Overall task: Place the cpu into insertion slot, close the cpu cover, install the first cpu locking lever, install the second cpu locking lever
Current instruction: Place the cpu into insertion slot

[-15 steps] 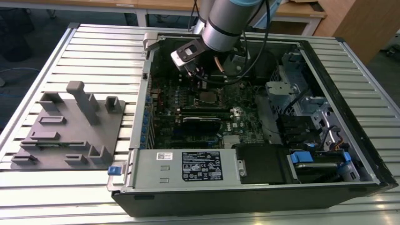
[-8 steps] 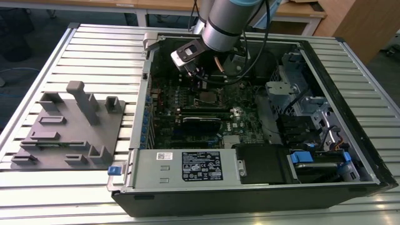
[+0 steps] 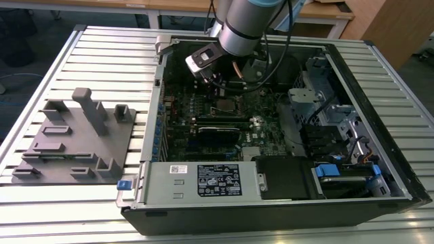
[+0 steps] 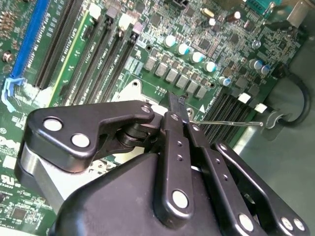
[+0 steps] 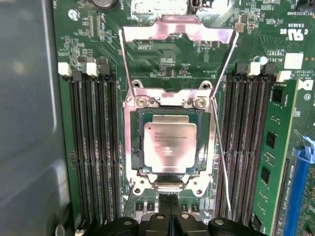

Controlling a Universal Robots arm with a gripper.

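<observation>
In the first wrist view the cpu (image 5: 170, 146) lies flat in the insertion slot (image 5: 140, 164), its silver top facing up. The cpu cover (image 5: 177, 30) stands swung open beyond the socket, hinged at the socket's far edge. A thin wire locking lever (image 5: 220, 162) runs unlatched along one side of the socket. My gripper (image 5: 170, 204) is shut on nothing, its tips just off the socket's near edge. In the second wrist view the gripper (image 4: 173, 101) hovers over the board beside the lever (image 4: 226, 123). In the exterior view the gripper (image 3: 215, 90) hangs above the socket (image 3: 222, 108) inside the open computer case.
Black memory slots (image 5: 93, 147) flank the socket on both sides, and one holds a green module (image 5: 270, 157). The case walls (image 3: 156, 127), drive cage (image 3: 326, 101) and power supply (image 3: 203, 180) ring the board. A grey fixture (image 3: 74, 142) sits on the slatted table at the exterior view's left.
</observation>
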